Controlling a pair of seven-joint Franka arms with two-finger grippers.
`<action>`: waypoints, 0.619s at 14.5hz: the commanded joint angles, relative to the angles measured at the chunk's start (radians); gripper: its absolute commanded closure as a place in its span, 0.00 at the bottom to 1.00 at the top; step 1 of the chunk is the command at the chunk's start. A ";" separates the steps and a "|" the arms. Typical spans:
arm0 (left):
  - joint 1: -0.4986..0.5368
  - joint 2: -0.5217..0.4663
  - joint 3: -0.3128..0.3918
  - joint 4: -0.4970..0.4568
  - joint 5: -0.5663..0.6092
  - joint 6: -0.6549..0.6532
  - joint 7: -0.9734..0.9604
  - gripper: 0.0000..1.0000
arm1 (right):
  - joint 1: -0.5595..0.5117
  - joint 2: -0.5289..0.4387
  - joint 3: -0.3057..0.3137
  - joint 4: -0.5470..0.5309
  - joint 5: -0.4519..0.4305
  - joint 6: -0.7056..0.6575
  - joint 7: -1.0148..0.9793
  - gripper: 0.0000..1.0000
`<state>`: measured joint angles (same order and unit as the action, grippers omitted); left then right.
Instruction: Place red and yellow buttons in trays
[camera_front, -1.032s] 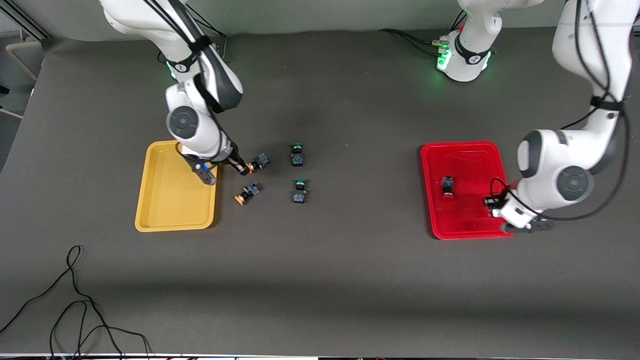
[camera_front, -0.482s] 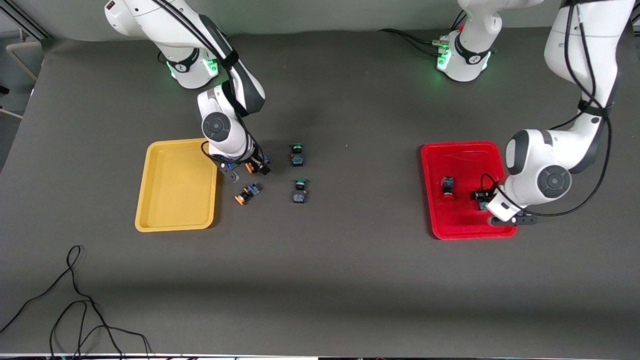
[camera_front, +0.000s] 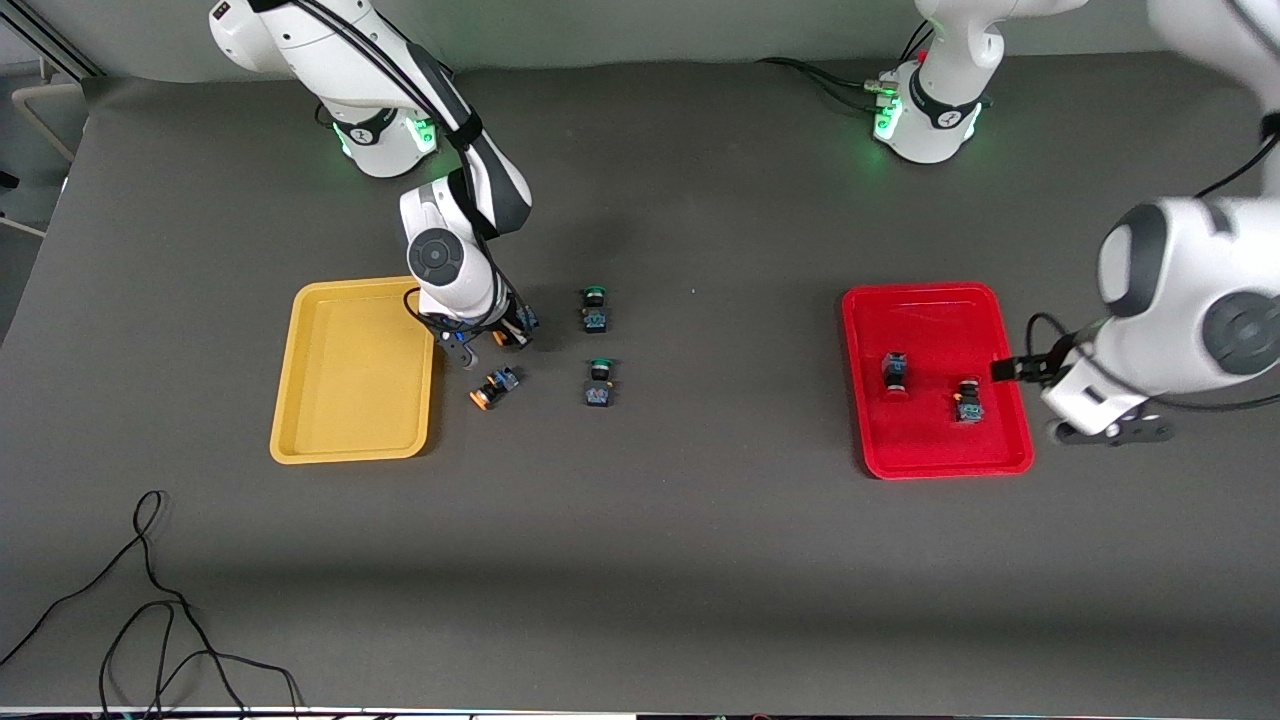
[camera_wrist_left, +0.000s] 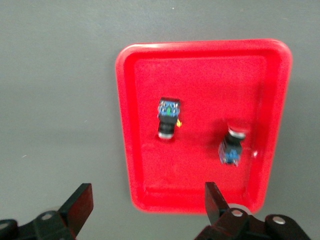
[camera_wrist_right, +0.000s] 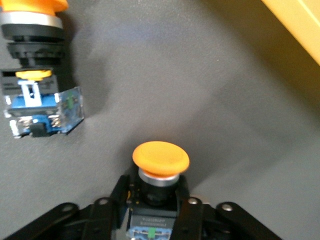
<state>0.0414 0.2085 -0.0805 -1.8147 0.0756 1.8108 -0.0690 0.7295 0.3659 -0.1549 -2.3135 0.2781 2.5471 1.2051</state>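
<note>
We are seeing right gripper (camera_front: 505, 335) bending low beside yellow tray (camera_front: 352, 440), fingers closing around yellow button (camera_wrist_right: 160, 159). Second yellow button (camera_front: 494, 387) lying on table nearby, nearer camera. Left gripper (camera_front: 1010, 370) hanging spread wide, holding nothing, over red tray (camera_front: 945, 462) edge. Left wrist view showing two red buttons (camera_wrist_left: 168, 117) (camera_wrist_left: 232, 145) lying in it.

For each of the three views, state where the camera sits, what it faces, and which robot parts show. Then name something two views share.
Front view: high across the table, facing both arms, yellow tray, red tray.
Left wrist view: above the red tray, open left gripper showing.
Right wrist view: low, right gripper around an orange-capped button.
Shared: front and left wrist views show the red tray.
</note>
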 joint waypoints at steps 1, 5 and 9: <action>0.003 -0.102 0.001 0.002 -0.008 -0.083 0.075 0.01 | 0.001 -0.120 -0.050 -0.004 0.023 -0.135 -0.032 1.00; -0.005 -0.201 -0.001 0.002 -0.028 -0.131 0.087 0.01 | 0.007 -0.254 -0.234 -0.009 0.001 -0.322 -0.194 1.00; -0.008 -0.212 -0.001 0.067 -0.049 -0.175 0.089 0.01 | 0.005 -0.234 -0.437 -0.081 -0.071 -0.278 -0.440 1.00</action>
<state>0.0409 0.0012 -0.0859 -1.7927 0.0490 1.6821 0.0030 0.7239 0.1225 -0.5081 -2.3418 0.2241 2.2325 0.8945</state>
